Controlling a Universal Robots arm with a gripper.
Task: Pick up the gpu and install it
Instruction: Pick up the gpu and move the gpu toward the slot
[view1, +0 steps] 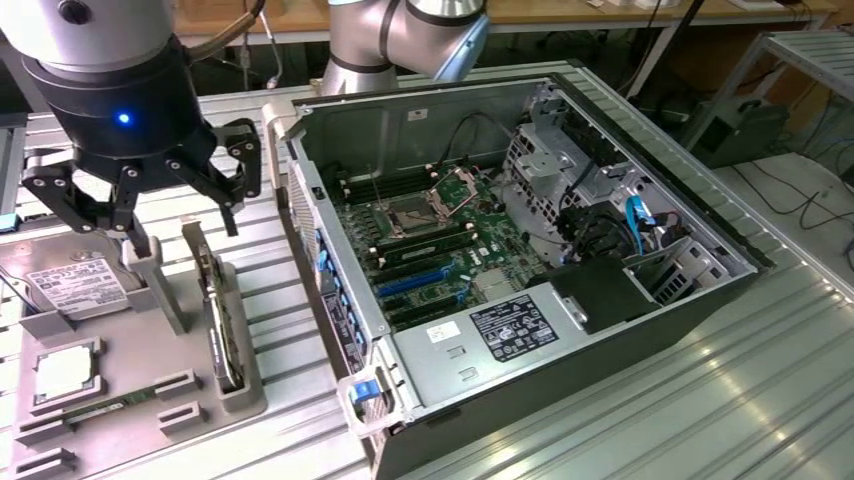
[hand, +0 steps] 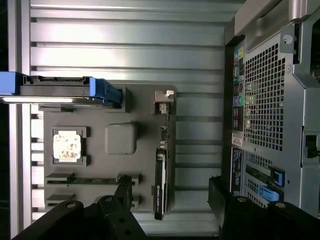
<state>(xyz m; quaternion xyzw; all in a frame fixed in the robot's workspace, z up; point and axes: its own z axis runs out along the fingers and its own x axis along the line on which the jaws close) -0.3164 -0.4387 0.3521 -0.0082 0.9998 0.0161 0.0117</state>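
The gpu (view1: 220, 320) stands on edge in a slot of the grey parts holder (view1: 147, 350), at the exterior view's left beside the open computer case (view1: 534, 250). In the wrist view the gpu (hand: 160, 185) appears as a narrow dark card with its silver end bracket (hand: 163, 98) at one end. My gripper (view1: 184, 230) hangs above the holder, open, over the card's far end. In the wrist view my gripper (hand: 170, 195) has one fingertip on either side of the card, apart from it. Nothing is held.
The holder also carries a silver hard drive (view1: 74, 285), a processor chip (view1: 60, 375) and a narrow memory stick (view1: 107, 405). Inside the case lies the motherboard (view1: 441, 250) with blue slots (view1: 407, 285). A ribbed metal table (view1: 747, 380) surrounds everything.
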